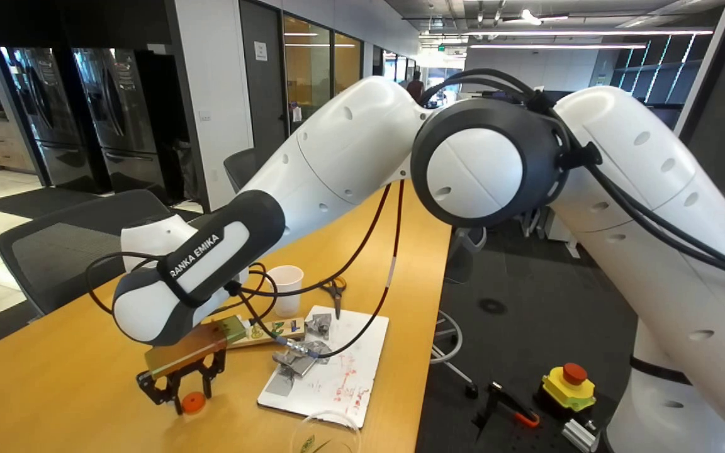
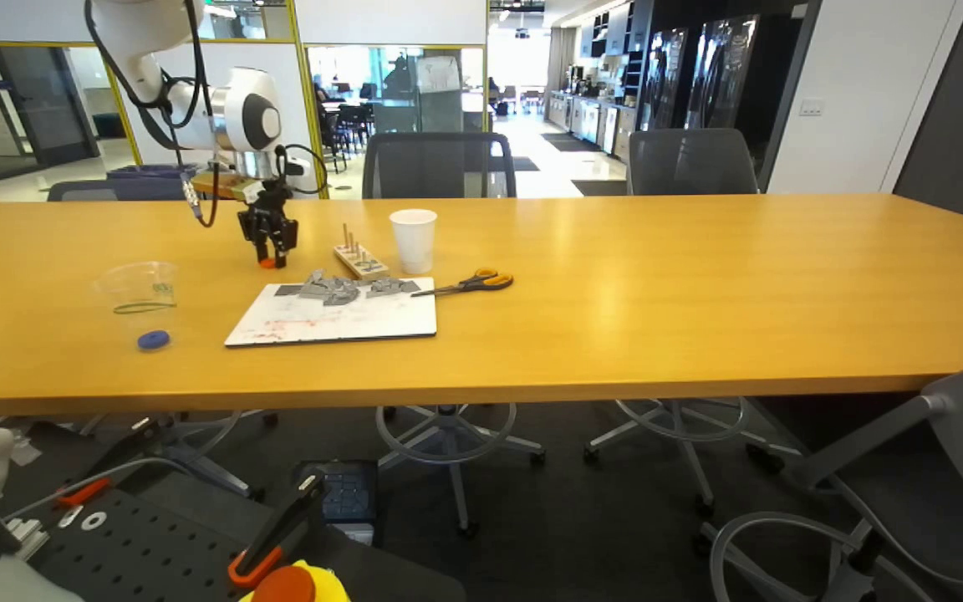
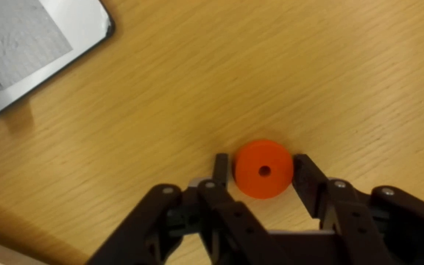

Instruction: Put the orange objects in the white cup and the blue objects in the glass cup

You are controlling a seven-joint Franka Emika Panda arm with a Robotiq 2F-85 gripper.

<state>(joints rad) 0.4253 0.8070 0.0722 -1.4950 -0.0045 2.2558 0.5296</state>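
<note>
- Yellow, wood-grained table (image 2: 699, 293) reaches in from the left edge of an exterior view and carries the things listed next.
- Farthest left on it stands the glass cup (image 2: 137, 284), clear, with green marks showing.
- Low against that cup shows a blue disc (image 2: 154, 340), flat and round; whether it lies inside or in front, I cannot tell.
- Next come the black jaws, pointing down from the white robot arm (image 2: 235, 109). They stand part-way apart, with pads (image 3: 220, 169) on either side of an orange disc (image 3: 262, 162) at table level. In the wrist view one pad meets its edge and a thin gap shows by the opposite pad; whether they have hold of it, I cannot tell.
- Right of these lies a whiteboard (image 2: 339, 324) with red writing and crumpled grey pieces (image 2: 335, 290) on it.
- At its far edge, a wooden strip (image 2: 362, 262) carries upright pegs.
- Just beside the strip, the white cup (image 2: 414, 242) stands upright, apart from the orange disc.
- Scissors (image 2: 486, 280) with orange-and-dark handles lie rightmost, blade tips over the whiteboard.
</note>
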